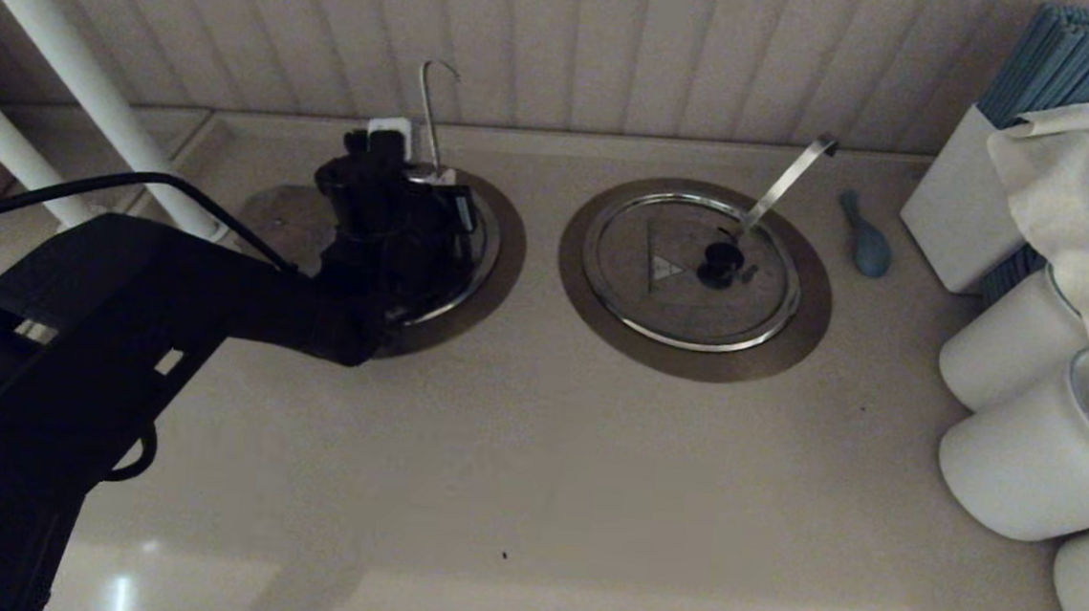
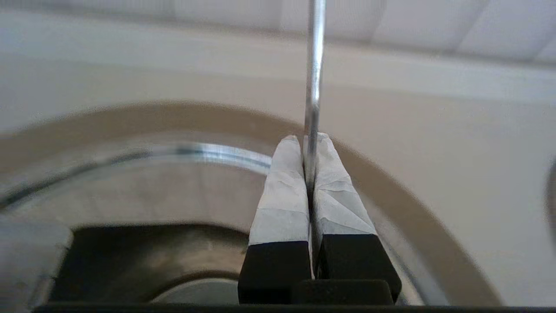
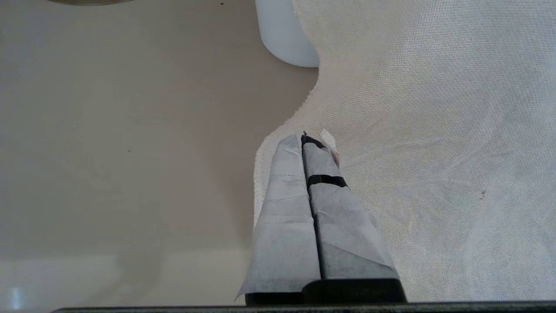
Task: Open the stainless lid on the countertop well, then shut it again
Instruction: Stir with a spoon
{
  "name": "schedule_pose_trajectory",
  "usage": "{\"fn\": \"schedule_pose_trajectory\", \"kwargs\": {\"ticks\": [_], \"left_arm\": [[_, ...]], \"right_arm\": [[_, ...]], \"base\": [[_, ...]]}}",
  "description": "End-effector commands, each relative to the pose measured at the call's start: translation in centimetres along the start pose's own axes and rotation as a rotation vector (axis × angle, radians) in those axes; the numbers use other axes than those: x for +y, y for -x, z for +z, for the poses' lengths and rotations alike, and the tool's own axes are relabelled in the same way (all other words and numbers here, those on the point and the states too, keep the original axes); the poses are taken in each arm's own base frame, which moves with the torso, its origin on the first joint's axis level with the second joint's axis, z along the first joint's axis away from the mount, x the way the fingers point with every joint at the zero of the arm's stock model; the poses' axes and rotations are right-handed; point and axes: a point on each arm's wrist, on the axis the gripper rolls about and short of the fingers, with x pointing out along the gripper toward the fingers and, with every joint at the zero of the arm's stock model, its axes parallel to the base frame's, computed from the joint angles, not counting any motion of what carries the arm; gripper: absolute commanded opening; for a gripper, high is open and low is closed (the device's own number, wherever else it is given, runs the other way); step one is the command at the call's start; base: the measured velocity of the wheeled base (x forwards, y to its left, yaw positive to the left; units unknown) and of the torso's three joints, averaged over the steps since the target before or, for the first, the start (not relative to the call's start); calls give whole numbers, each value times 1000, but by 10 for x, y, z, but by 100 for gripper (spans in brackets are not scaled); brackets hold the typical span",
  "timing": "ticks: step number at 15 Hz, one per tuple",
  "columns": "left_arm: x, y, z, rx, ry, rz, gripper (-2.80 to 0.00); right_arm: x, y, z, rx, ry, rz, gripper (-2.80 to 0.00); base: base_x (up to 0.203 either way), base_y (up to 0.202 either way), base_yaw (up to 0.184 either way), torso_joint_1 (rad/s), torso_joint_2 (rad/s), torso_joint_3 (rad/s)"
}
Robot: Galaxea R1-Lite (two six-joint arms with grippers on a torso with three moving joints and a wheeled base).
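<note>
The countertop well (image 1: 496,245) sits at the left; my left arm covers most of it. Its thin hooked handle (image 1: 431,111) stands near-upright at the far rim. My left gripper (image 1: 431,175) is over the well, shut on that thin handle (image 2: 313,78), which runs down between the white-taped fingertips (image 2: 286,174). In the left wrist view the flange (image 2: 391,191), the shiny rim (image 2: 208,152) and a dark opening (image 2: 143,256) show beneath the gripper. The stainless lid is hidden in the head view, and I cannot make it out in the wrist view. My right gripper (image 3: 304,139) is shut and empty, out of the head view.
The twin well (image 1: 594,280) to the right has its lid (image 1: 649,255) down, with a black knob (image 1: 720,260) and a broad slanted handle (image 1: 788,184). A blue object (image 1: 866,237) lies beside it. White containers (image 1: 1022,464) and a cloth (image 3: 434,130) crowd the right side.
</note>
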Motion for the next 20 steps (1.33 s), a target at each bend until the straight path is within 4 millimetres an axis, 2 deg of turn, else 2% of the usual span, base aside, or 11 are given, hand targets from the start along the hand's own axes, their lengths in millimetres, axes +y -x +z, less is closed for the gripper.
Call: {"fn": "schedule_pose_trajectory", "kwargs": {"ticks": [1,5,10,12,20], "left_arm": [[2,3,19,-39,8,6,-280],[12,7,29,-42,0,23,-280],[19,12,51,-76,2,34,-280],[21,18,66,-94,3,35,-280],[24,45,96,5,-40,21,-280]], "right_arm": [[0,0,0,2,0,0,-280],[0,0,0,2,1,0,-280],[0,0,0,2,1,0,-280],[0,0,0,2,1,0,-280],[0,0,0,2,-1,0,-280]], "base": [[0,0,0,0,0,0],[0,0,0,0,0,0],[0,0,0,0,0,0],[0,0,0,0,0,0],[0,0,0,0,0,0]]}}
